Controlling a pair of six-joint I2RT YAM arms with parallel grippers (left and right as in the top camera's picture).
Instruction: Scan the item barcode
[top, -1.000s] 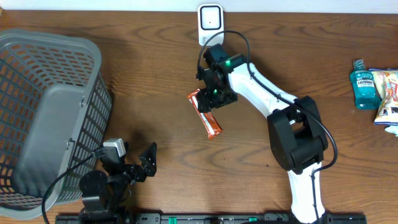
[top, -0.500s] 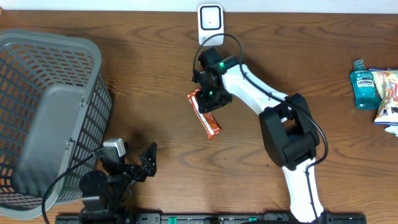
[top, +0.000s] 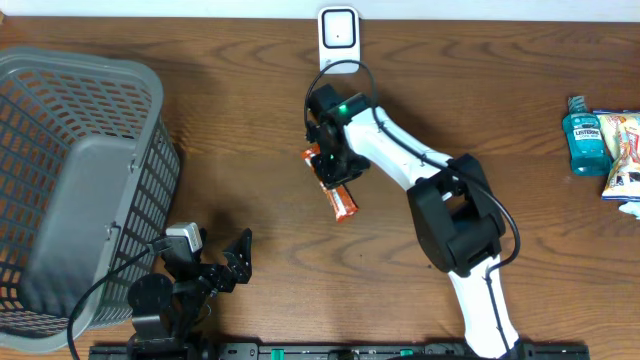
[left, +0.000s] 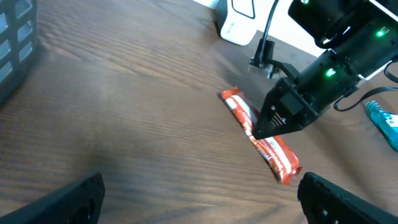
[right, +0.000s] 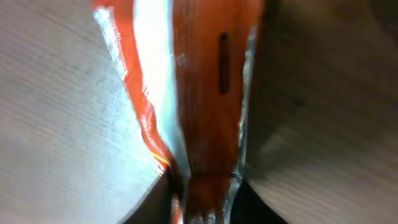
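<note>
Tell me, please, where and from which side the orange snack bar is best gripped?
Probably across its narrow width near the upper end, from straight above: the snack bar lies flat on the table, long and slim, so jaws can straddle its long edges.

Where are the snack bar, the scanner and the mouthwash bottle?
snack bar (top: 343, 204), overhead view, its free lower end.
scanner (top: 338, 30), overhead view, its front face.
mouthwash bottle (top: 585, 143), overhead view, its label.
</note>
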